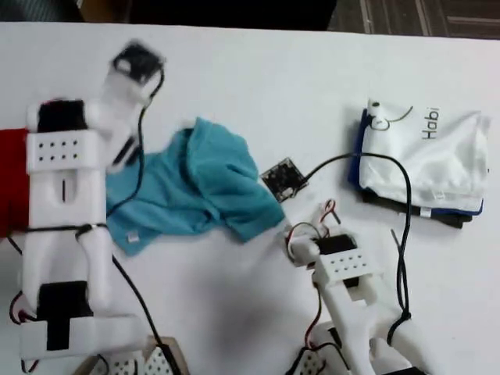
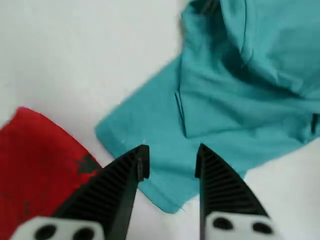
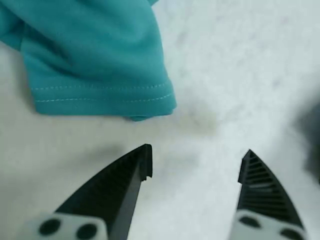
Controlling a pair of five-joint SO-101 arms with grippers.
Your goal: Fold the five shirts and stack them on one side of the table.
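Note:
A crumpled teal shirt lies unfolded in the middle of the white table. My left gripper hangs open just above the teal shirt's edge, nothing between its fingers. A red shirt lies beside it, at the table's left edge. My right gripper is open over bare table, a short way from the teal hem. At the right, a stack of folded shirts has a white one on top, with blue and black ones under it.
The left arm stretches along the table's left side and covers part of the red shirt. The right arm stands at the front centre, its cable looping over towards the stack. The table is bare at the back.

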